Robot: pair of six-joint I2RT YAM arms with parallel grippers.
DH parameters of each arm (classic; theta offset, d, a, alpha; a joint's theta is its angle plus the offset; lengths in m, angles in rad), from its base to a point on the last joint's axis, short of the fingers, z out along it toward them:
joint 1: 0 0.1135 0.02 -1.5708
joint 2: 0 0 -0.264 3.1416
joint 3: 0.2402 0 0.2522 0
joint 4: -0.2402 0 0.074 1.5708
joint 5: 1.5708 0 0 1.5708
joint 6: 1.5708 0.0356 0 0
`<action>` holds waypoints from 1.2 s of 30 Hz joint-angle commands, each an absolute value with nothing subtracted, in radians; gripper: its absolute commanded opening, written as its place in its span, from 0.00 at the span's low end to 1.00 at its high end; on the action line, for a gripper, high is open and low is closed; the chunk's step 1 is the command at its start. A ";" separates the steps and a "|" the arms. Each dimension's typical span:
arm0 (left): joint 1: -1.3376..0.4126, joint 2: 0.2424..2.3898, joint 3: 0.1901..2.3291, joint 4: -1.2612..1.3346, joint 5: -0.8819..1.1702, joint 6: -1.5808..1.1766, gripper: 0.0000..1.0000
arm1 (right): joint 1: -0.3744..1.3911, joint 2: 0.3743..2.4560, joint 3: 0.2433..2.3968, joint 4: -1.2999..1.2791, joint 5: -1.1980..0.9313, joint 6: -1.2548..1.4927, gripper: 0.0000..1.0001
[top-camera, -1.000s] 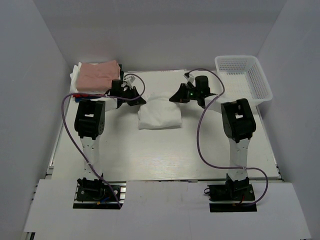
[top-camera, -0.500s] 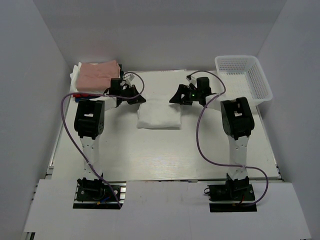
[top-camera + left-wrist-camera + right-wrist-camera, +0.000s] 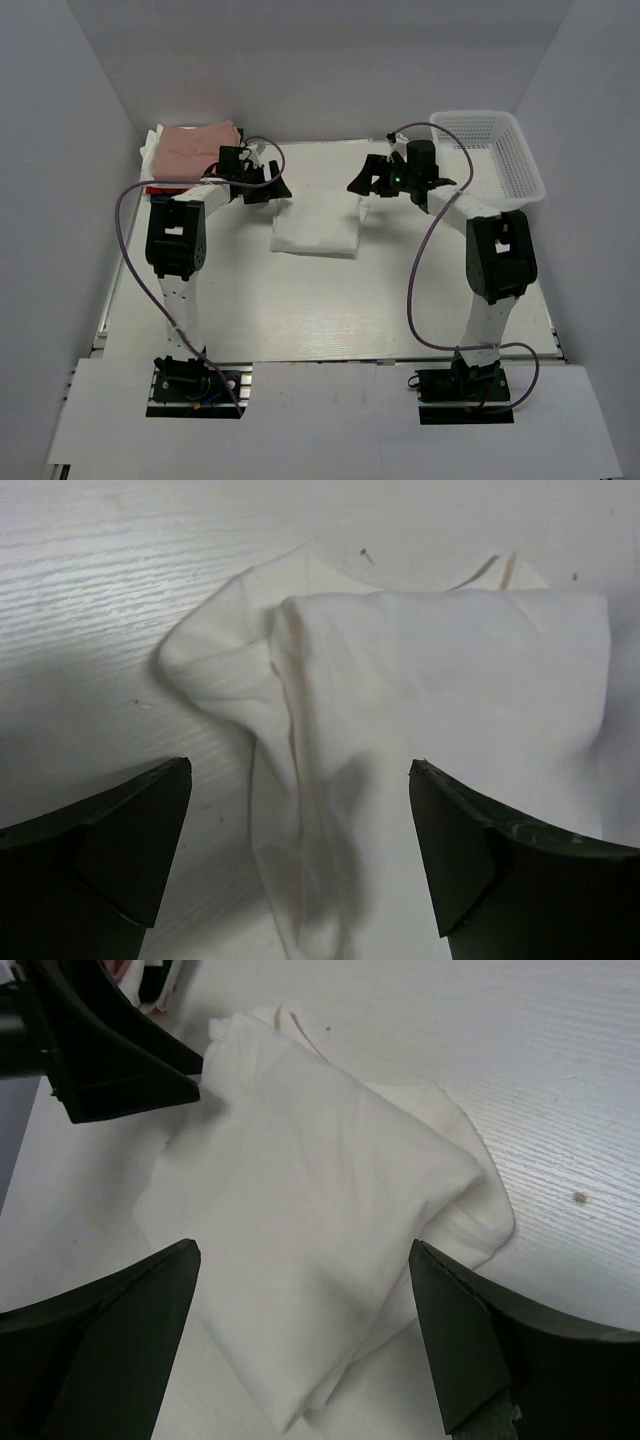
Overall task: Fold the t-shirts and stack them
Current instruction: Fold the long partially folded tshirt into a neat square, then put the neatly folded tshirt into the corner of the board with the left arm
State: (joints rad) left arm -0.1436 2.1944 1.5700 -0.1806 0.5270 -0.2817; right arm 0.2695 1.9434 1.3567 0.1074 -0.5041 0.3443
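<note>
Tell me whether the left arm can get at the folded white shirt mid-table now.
Probably yes. The left gripper hangs open just above the left edge of the white shirt; nothing lies between its jaws and the cloth, and the right gripper is at the opposite edge.

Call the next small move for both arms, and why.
Probably lower left gripper and right gripper onto the folded white shirt's far corners and close. Both stand open above it, holding nothing. The shirt looks fully folded, and the stack topped by a pink shirt waits at far left.
</note>
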 commanded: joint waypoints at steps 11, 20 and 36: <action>-0.184 2.160 1.568 -0.333 0.647 -0.095 1.00 | 0.270 1.790 1.192 0.055 -0.433 0.314 0.91; -0.242 2.252 1.637 -0.446 0.643 -0.008 0.81 | 0.265 1.738 1.138 0.061 -0.419 0.305 0.91; -0.232 2.211 1.874 -0.515 0.638 0.067 0.00 | 0.259 1.571 1.008 0.069 -0.339 0.276 0.91</action>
